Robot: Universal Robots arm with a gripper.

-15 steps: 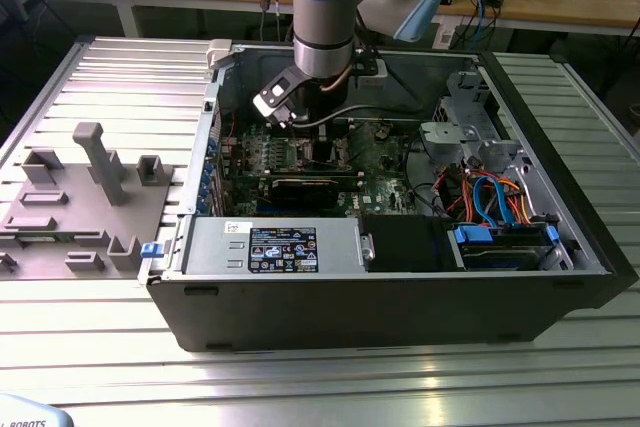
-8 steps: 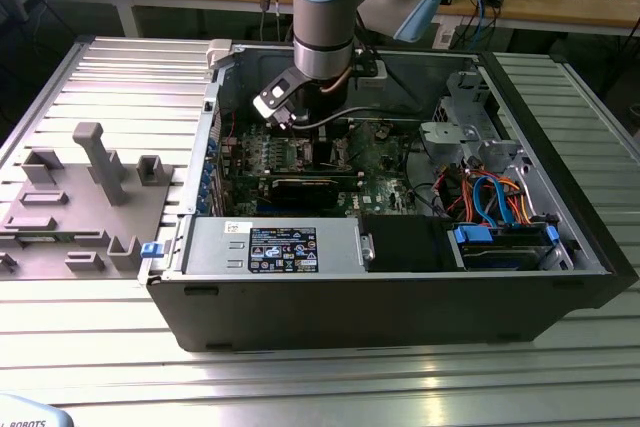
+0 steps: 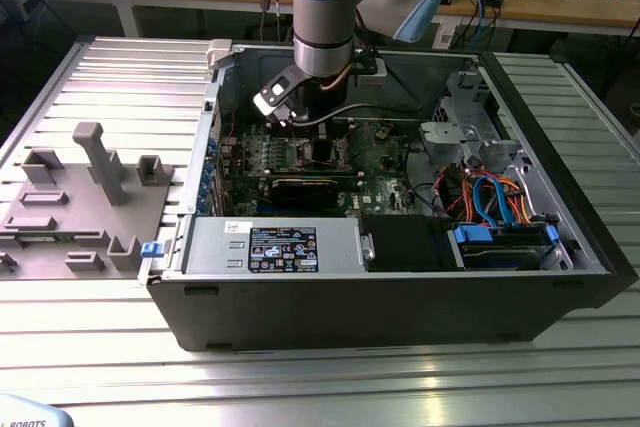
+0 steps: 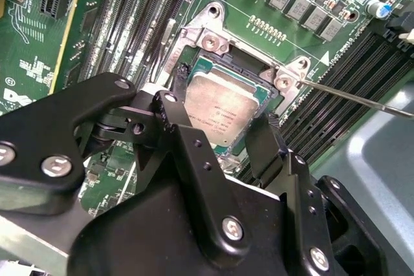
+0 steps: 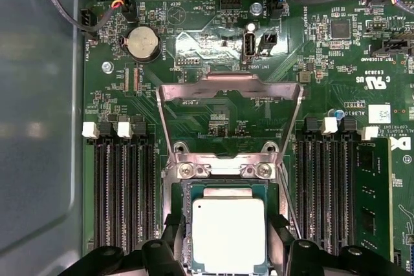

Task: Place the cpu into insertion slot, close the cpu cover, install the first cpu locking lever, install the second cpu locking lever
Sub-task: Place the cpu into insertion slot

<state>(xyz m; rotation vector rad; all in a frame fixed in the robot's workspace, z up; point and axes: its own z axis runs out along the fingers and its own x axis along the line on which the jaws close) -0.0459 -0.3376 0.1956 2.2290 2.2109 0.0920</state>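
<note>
Jaws straddle the cpu (image 5: 228,234), one at each of two opposite edges and close against them. Whether they pinch it or stand just clear, I cannot tell.

- Cpu lies flat, silvery top up, within the insertion slot (image 4: 249,64), whose dark rim shows around the chip in both wrist views.
- Cpu cover (image 5: 229,84) is swung open. Its silvery frame stands up off the socket beyond the two hinge screws, and green motherboard (image 5: 207,30) shows through its window.
- Thin metal lever rod (image 4: 362,98) runs out from the socket corner, unlatched, above the memory slots (image 5: 123,198). These long dark rows flank the socket on both sides.
- Coin battery (image 5: 141,44) sits farther out on the board.
- Exterior view: my arm (image 3: 325,7) reaches down into the open computer case (image 3: 400,297), which lies on the ribbed tabletop (image 3: 300,387).
- Grey fixture block (image 3: 90,197) sits on the tabletop at the exterior view's left, right beside the case.
</note>
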